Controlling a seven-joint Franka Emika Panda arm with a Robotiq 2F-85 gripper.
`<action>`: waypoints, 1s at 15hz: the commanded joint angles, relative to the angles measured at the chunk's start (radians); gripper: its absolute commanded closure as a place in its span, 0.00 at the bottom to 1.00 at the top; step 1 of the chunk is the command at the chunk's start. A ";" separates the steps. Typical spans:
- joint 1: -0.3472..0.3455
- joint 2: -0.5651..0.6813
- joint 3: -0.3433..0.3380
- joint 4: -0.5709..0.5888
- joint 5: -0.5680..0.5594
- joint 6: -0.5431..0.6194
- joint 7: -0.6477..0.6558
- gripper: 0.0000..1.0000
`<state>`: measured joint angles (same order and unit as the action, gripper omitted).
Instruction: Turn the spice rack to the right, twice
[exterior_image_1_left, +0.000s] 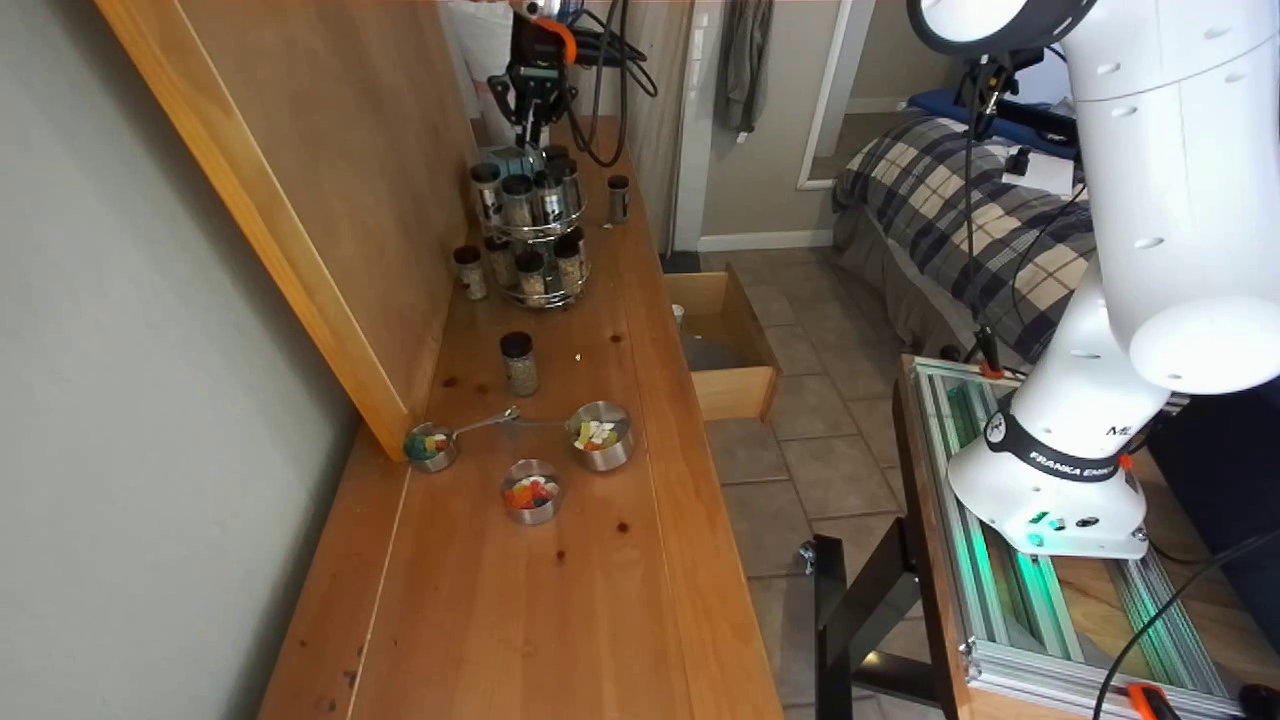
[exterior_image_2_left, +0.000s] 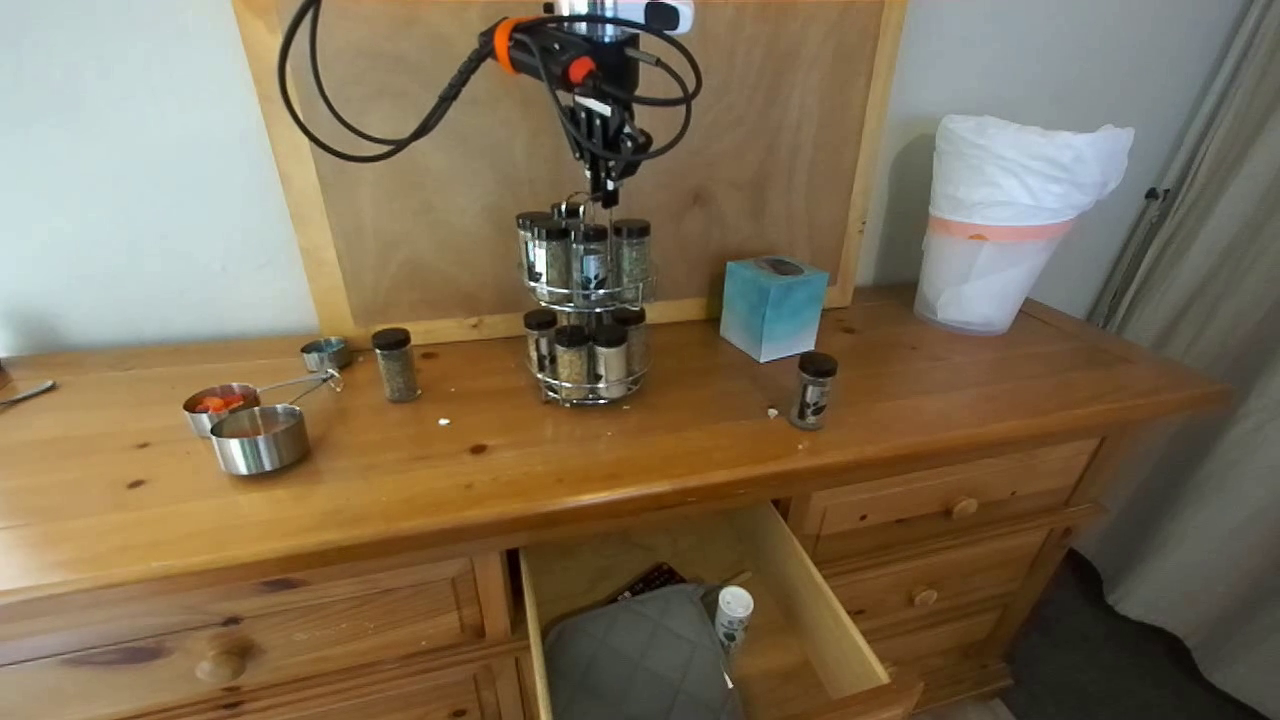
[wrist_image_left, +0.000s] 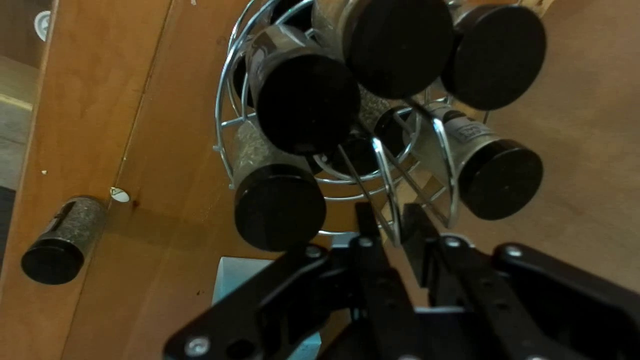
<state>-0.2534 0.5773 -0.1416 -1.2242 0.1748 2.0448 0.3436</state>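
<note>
The spice rack is a two-tier chrome wire carousel holding glass jars with dark lids. It stands upright on the wooden dresser in both exterior views (exterior_image_1_left: 540, 236) (exterior_image_2_left: 592, 298). My gripper is right above its top in both exterior views (exterior_image_1_left: 528, 138) (exterior_image_2_left: 606, 196), pointing down. In the wrist view, the rack (wrist_image_left: 219, 117) fills the upper middle, with its wire top handle (wrist_image_left: 385, 167) reaching toward me. The gripper's fingers (wrist_image_left: 390, 212) are a narrow gap apart, with one wire loop of the handle between the fingertips. I cannot tell whether either finger touches the wire.
Loose spice jars (exterior_image_2_left: 395, 365) (exterior_image_2_left: 813, 392) stand on both sides of the rack. A blue tissue box (exterior_image_2_left: 772, 310) and a white-lined bin (exterior_image_2_left: 985, 260) are beside it. Measuring cups (exterior_image_2_left: 258, 440) hold food. A wooden panel (exterior_image_2_left: 440, 200) stands behind; a drawer (exterior_image_2_left: 825, 610) is pulled out below.
</note>
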 joint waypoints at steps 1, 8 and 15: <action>0.017 0.025 -0.023 0.052 -0.011 -0.035 0.070 0.99; 0.059 0.033 -0.068 0.071 -0.042 -0.096 0.277 0.97; 0.112 0.054 -0.130 0.106 -0.097 -0.167 0.617 0.97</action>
<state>-0.1674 0.5993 -0.2332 -1.1715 0.1114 1.9502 0.8178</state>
